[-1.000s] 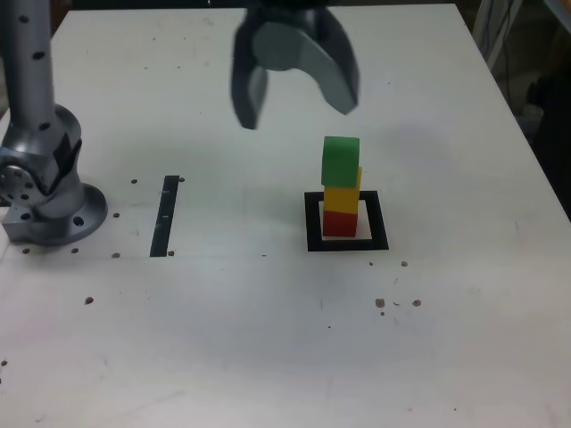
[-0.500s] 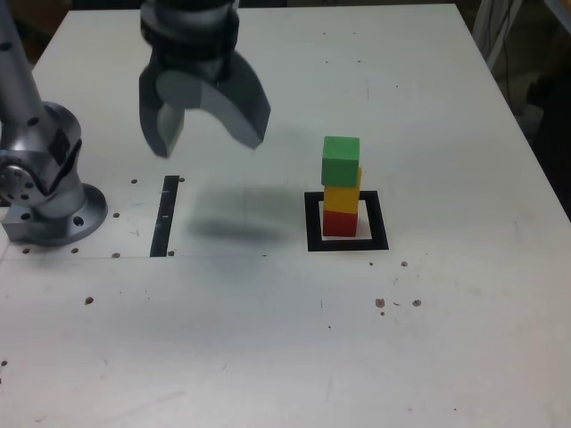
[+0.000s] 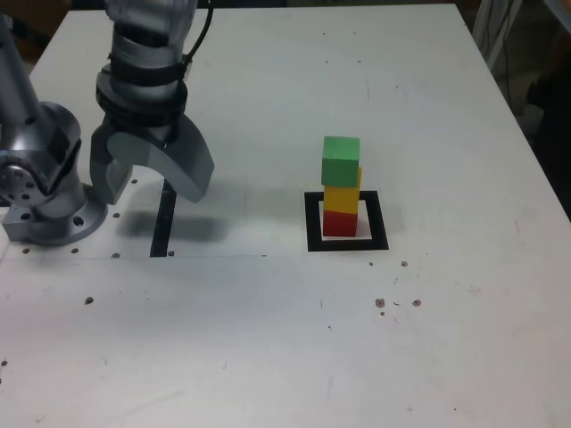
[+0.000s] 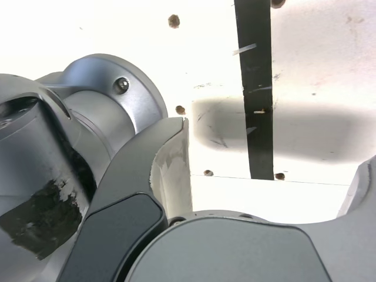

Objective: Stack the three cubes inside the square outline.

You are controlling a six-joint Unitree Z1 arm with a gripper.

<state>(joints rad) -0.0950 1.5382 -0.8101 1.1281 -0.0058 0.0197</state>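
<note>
Exterior view gives you the whole picture: the three cubes stand as one tower on the white centre of the square outline (image 3: 311, 222), toward that view's right on the white surface (image 3: 285, 357). The red cube (image 3: 339, 222) is at the bottom, the yellow cube (image 3: 342, 196) sits on it, and the green cube (image 3: 341, 160) tops the stack. The green one sits shifted a little toward the view's left, so a sliver of yellow shows past its right edge — the column is not perfectly flush.

Expect these blocks to be light, rigid and smooth-faced, judging by their small size and plain solid colour. They should not deform under the pads, but a light tower like this would likely topple at a slight sideways nudge. If you must take hold of one, pinch it across two opposite vertical faces at mid-height, coming straight down from above, and take only the top cube so the lower two stay undisturbed.

Your end effector (image 3: 150, 178) hangs well apart from the tower, over toward the exterior view's left, just above the thin black strip (image 3: 165, 218) and near the arm base (image 3: 40, 192). Its jaws stand spread wide and nothing is between them; the wrist view shows the strip (image 4: 255, 88) and bare surface beneath, with no cube in reach. To your eye, the stacking looks done.
</note>
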